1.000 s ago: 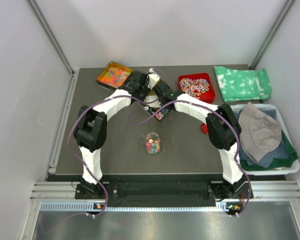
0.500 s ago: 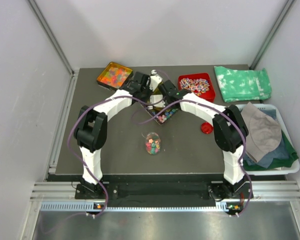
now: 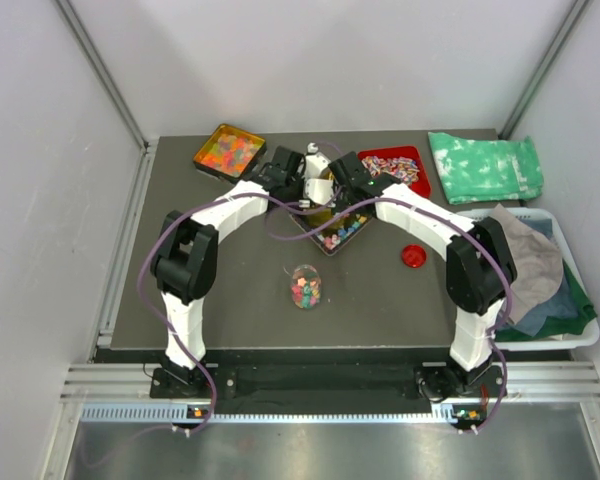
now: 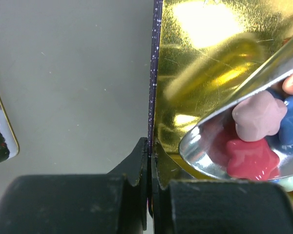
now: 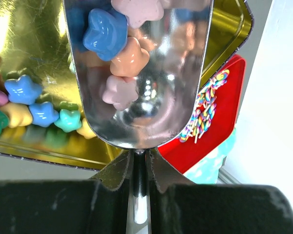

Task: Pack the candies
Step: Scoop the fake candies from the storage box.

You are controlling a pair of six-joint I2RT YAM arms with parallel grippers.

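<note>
The candies are small star-shaped sweets in pink, blue, green, yellow and orange. Several lie in a gold-lined tray (image 3: 346, 232) at the table's middle back, seen close up as candies (image 5: 24, 105). My left gripper (image 4: 150, 156) is shut on the tray's thin dark wall (image 4: 155, 73). My right gripper (image 5: 139, 163) is shut on the handle of a metal scoop (image 5: 151, 92), which hangs over the tray with a few candies (image 5: 105, 29) in its bowl. The scoop (image 4: 205, 146) also shows in the left wrist view. A small clear jar (image 3: 305, 287) with candies in it stands nearer the front.
A red tray (image 3: 420, 182) of striped sweets sits just right of the gold tray, and an orange tray (image 3: 228, 150) of gummies lies back left. A red lid (image 3: 413, 256) lies to the right. A green cloth (image 3: 485, 165) and a white basket (image 3: 570, 342) of clothes fill the right side.
The right arm has swung to the right, its elbow moving toward the basket. The gold tray and the left gripper have shifted a little to the right. Both grips have held.
</note>
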